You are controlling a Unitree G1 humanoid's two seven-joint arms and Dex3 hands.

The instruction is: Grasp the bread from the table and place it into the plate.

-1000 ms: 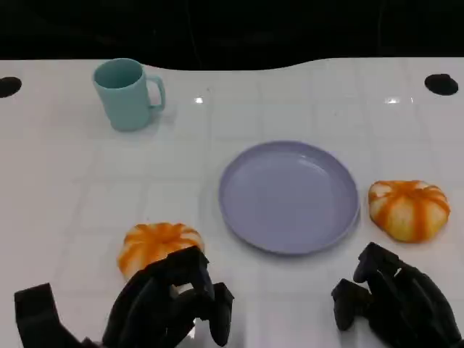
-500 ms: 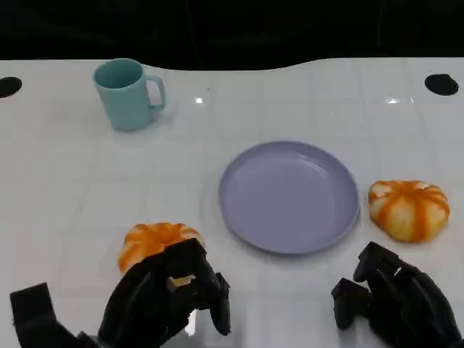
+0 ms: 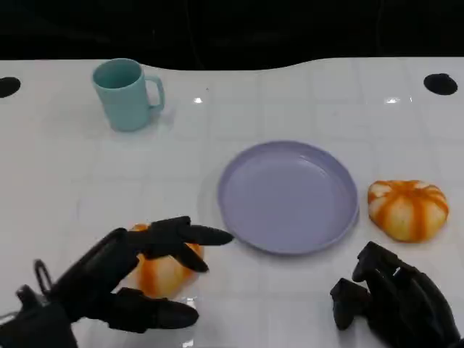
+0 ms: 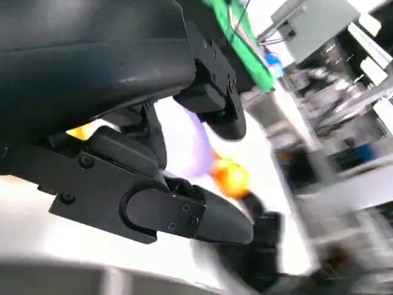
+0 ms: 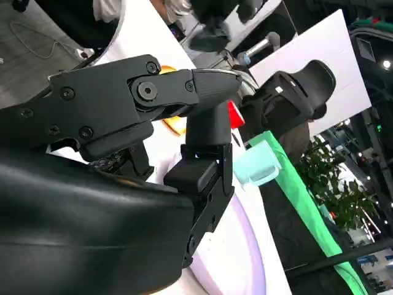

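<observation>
the white table (image 3: 304,101) carries everything. the lilac plate (image 3: 288,196) sits at its middle, bare. a teal mug (image 3: 127,93) stands well apart at the far left.

two orange-striped breads lie on the table. one bread (image 3: 407,209) rests just to the right of the plate, untouched. the other, the near bread (image 3: 165,270), lies at the plate's near left, partly under the left hand.

the left hand (image 3: 119,279) is spread wide, its upper fingers (image 3: 190,233) reaching over the top of the near bread and its thumb low on the near side. it has hold of nothing; the bread sits on the table between the spread digits. the right hand (image 3: 395,297) rests low on the near right with its fingers curled in and nothing in them, near the right bread but apart from it.

the step in hand looks like the grasp of the near bread. to do it well, the left hand should settle lower so the digits straddle the loaf's widest part, then close evenly from both sides. the loaf looks soft and rounded, so a gentle squeeze low on its flanks should serve better than a pinch on top, which could let it roll toward the plate rim. it should lift clear before crossing that rim.
</observation>
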